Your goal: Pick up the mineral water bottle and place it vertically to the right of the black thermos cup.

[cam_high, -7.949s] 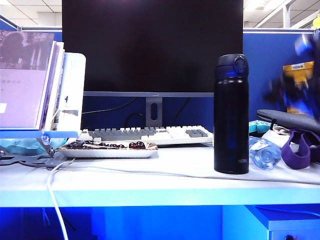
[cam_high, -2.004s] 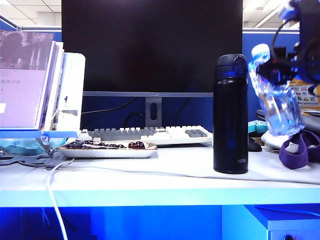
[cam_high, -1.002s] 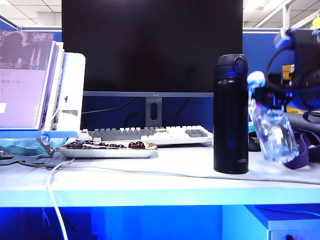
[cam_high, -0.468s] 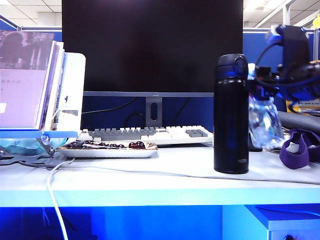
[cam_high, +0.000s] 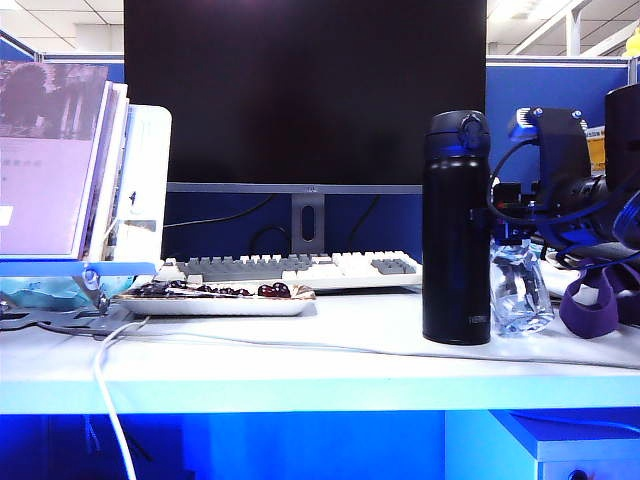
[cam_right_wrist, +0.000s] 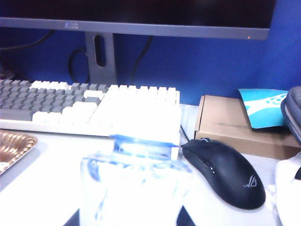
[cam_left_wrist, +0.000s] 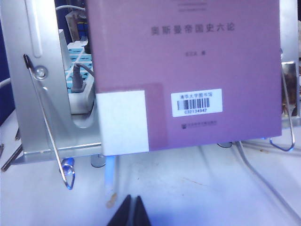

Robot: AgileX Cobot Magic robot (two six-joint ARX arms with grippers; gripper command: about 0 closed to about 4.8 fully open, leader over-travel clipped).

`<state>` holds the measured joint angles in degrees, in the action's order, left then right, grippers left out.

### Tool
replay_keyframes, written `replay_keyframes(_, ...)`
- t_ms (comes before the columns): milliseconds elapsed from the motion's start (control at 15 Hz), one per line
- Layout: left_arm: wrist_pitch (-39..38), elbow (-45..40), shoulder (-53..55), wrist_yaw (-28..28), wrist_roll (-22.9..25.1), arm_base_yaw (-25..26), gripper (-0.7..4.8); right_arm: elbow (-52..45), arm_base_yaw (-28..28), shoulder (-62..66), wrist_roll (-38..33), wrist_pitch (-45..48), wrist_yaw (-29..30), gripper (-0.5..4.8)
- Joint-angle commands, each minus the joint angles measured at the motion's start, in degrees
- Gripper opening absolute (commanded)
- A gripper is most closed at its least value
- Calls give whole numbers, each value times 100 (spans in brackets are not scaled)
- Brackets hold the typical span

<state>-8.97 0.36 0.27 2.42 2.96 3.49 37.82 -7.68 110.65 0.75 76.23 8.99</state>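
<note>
Gripping mineral water bottle [cam_high: 520, 296] upright beside black thermos cup [cam_high: 457, 230]: right gripper [cam_high: 512, 214]; left gripper [cam_left_wrist: 132, 212] closed.

I see a white desk top [cam_high: 300, 355] spanning the lower half of the exterior view, its front edge bright, blue panelling below it. At lower right, a drawer unit [cam_high: 590, 450]. A large dark monitor [cam_high: 305, 90] fills the upper centre, on a grey stand [cam_high: 308, 222]. Behind it a blue partition wall [cam_high: 550, 100] runs across mid-frame. Ceiling tiles and strip lights [cam_high: 520, 12] show at upper right; light is cool and bluish. A white-and-grey keyboard [cam_high: 300, 268] lies under the monitor. At left a metal book stand [cam_high: 150, 180] holds a purple book [cam_high: 50, 150]. A white cable [cam_high: 110, 390] trails off the desk edge at lower left.
</note>
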Motion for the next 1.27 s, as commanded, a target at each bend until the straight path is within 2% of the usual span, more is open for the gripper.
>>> replay_keyframes(67, -66, -4, -17, 17, -2, 4, -3, 22, -2, -39, -7, 380, -9, 144)
replay_keyframes(534, -66, -4, -17, 17, -2, 4, -3, -540, -2, -42, -11, 382, 13, 149)
replay_keyframes(668, -66, -4, -17, 17, -2, 4, -3, -584, -2, -44, -13, 382, 33, 208)
replay_keyframes(1269, -66, -4, -17, 17, -2, 4, -3, -579, -2, -74, -9, 398, 28, 197)
